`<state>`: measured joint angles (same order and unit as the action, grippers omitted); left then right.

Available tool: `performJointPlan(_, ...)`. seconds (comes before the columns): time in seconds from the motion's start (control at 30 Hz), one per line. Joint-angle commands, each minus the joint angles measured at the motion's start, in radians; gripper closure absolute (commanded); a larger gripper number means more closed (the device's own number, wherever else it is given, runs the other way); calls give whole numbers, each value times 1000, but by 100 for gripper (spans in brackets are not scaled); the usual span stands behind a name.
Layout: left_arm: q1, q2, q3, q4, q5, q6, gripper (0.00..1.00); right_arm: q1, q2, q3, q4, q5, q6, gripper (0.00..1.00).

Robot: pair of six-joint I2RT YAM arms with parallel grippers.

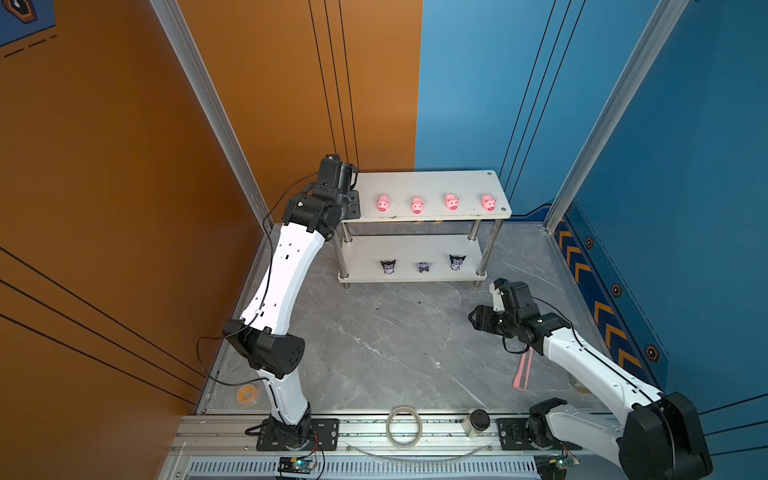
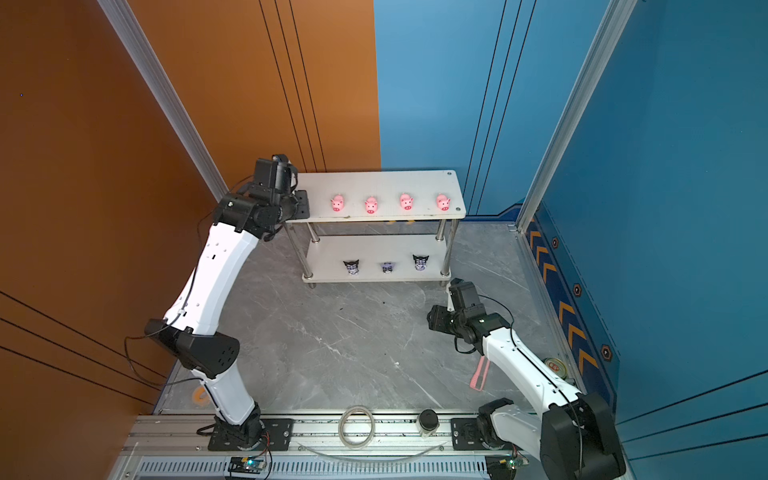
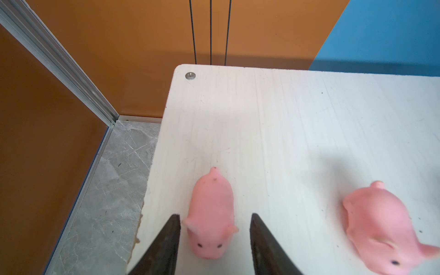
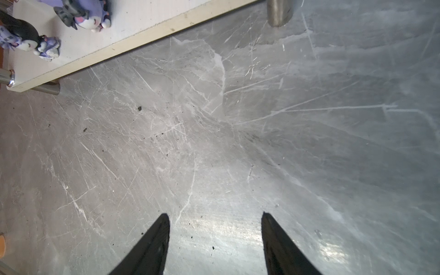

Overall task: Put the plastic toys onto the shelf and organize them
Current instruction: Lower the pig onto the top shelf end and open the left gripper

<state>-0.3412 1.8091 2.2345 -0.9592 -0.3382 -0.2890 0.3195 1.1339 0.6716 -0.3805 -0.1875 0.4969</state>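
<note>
Jaws of the left gripper (image 3: 214, 215) stand apart, one on each side of a pig (image 3: 210, 190). Bare board shows between the pig and one jaw, so nothing is clamped. Jaws of the right gripper (image 4: 214, 213) are likewise spread and empty, low over the grey table (image 1: 395, 340) in front of the shelf (image 2: 374, 183).

Shelf: two white boards on chrome legs, standing at the back of the table. It is judged rigid and stable and needs no handling.

Top board (image 1: 428, 183): five pigs (image 1: 417, 204) stand in an even row with snouts to the front, four of them visible in both top views. The pig between the left jaws stands at the left end of that row. Only the left wrist view shows it, because the gripper hides it from above.

Lower board (image 1: 415, 249): three cartoon figures (image 1: 388, 267) stand in a row near the front edge. The middle one looks lower than its neighbours, and whether it is upright cannot be told.

Handling, as judged:
- **Pigs:** each looks light, soft and matte, so it should yield under pressure without slipping. Grip across the flanks at mid-body, not at the ears or snout. Close lightly, since a hard squeeze may make the pig spring aside when the jaws open.
- **Cartoon figures:** these look hard and glossy, with thin ears. Grip the body below the ears.
</note>
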Motion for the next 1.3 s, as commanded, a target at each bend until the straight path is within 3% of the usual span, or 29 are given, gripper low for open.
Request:
performJointPlan(0.0, 5, 1, 12, -7, 9, -4, 50, -9, -20, -16, 9, -6, -12, 37)
performJointPlan(0.27, 1, -1, -1, -9, 12, -7, 66, -10, -24, -17, 8, -7, -12, 37)
performJointPlan(0.4, -14, -13, 1, -9, -4, -3, 69, -13, -25, -18, 12, -8, -12, 37)
performJointPlan(1.0, -45, -53, -31, -10, -59, -4, 69, -12, -34, -22, 15, -23, -8, 37)
performJointPlan(1.27, -44, -39, -30, -9, -58, -6, 55, -13, -39, -24, 14, -23, -9, 37)
